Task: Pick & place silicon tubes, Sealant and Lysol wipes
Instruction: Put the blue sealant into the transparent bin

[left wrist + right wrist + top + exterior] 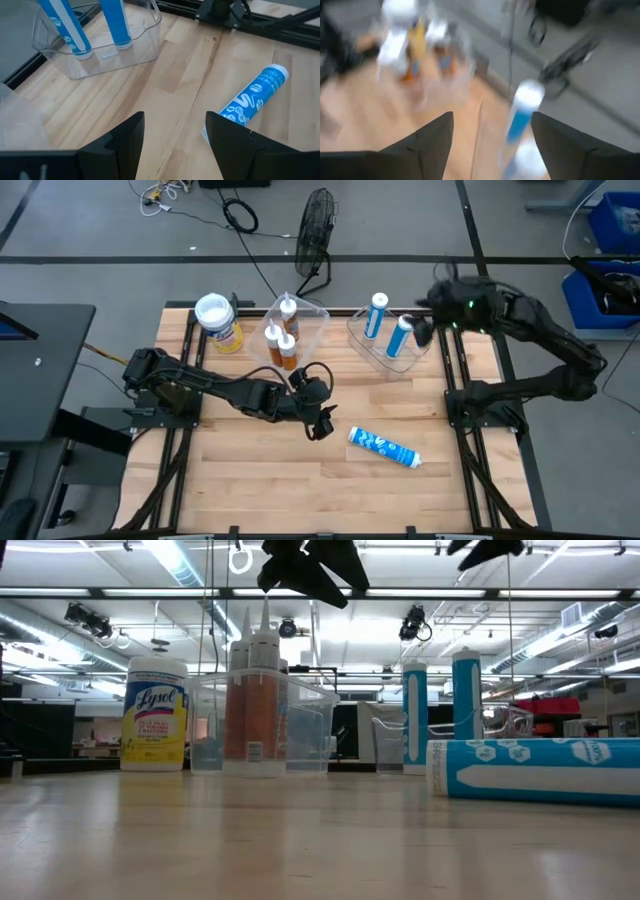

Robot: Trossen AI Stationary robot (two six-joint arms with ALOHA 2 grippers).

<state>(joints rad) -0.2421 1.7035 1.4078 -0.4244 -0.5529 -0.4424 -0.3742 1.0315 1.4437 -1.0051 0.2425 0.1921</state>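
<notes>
The Lysol wipes [218,320], a yellow canister with a white lid, stand upright at the far left of the table [155,712]. Three orange-brown tubes [283,335] stand in a clear bin [262,705]. Two blue tubes [388,325] stand in a second clear bin [95,35]. A third blue tube [385,447] lies on its side on the table [252,97]. My left gripper [322,425] is open and empty above the table, just left of the lying tube [175,120]. My right gripper [425,328] is open by the blue-tube bin's right side [492,117].
The wooden table top [260,470] shows bare wood in front of the bins. Black rails [455,380] run along both sides of the table. A fan [315,235] and cables lie on the floor beyond the far edge.
</notes>
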